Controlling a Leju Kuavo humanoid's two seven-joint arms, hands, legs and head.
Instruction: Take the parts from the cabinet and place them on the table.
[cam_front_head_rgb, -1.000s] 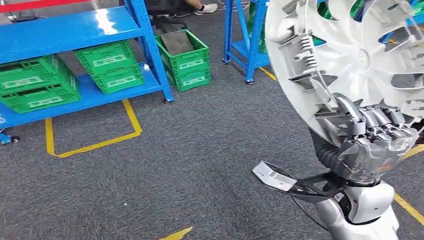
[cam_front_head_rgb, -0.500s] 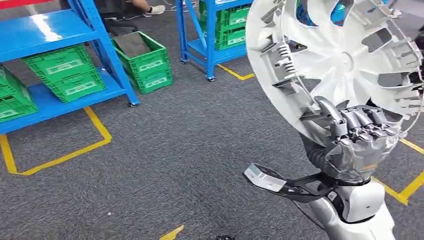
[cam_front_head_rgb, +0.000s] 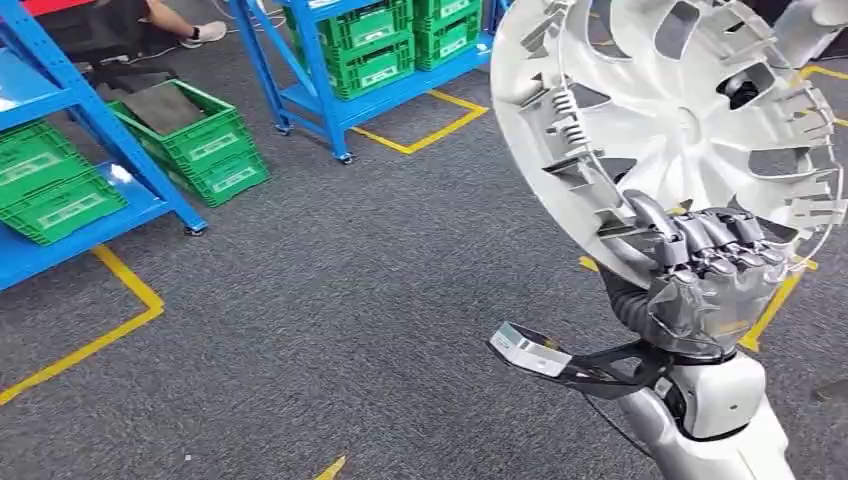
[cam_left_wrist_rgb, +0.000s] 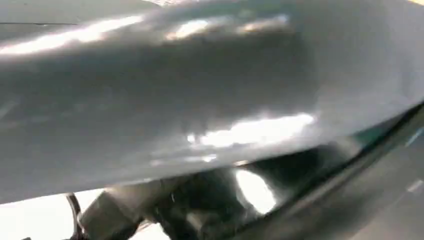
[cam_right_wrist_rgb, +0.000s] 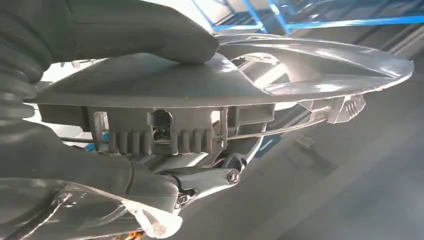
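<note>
A large white plastic wheel cover (cam_front_head_rgb: 690, 120) stands nearly upright at the right of the head view, its ribbed back side with clips and a wire ring facing me. My right hand (cam_front_head_rgb: 715, 285) grips its lower rim, fingers curled over the edge. In the right wrist view the thumb (cam_right_wrist_rgb: 125, 30) presses on one face of the wheel cover (cam_right_wrist_rgb: 300, 65), and the fingers clamp the rim from the other side. The cover is held in the air above the grey carpet.
A blue rack (cam_front_head_rgb: 60, 100) with green crates (cam_front_head_rgb: 55, 190) stands at the left, with another green crate (cam_front_head_rgb: 190, 140) on the floor beside it. A second blue rack (cam_front_head_rgb: 330, 80) stands behind. Yellow tape lines (cam_front_head_rgb: 100, 335) mark the carpet. A person (cam_front_head_rgb: 150, 20) sits far left.
The whole view has swung to the right, so racks and crates have slid left in the picture. The right hand keeps the same hold on the wheel cover.
</note>
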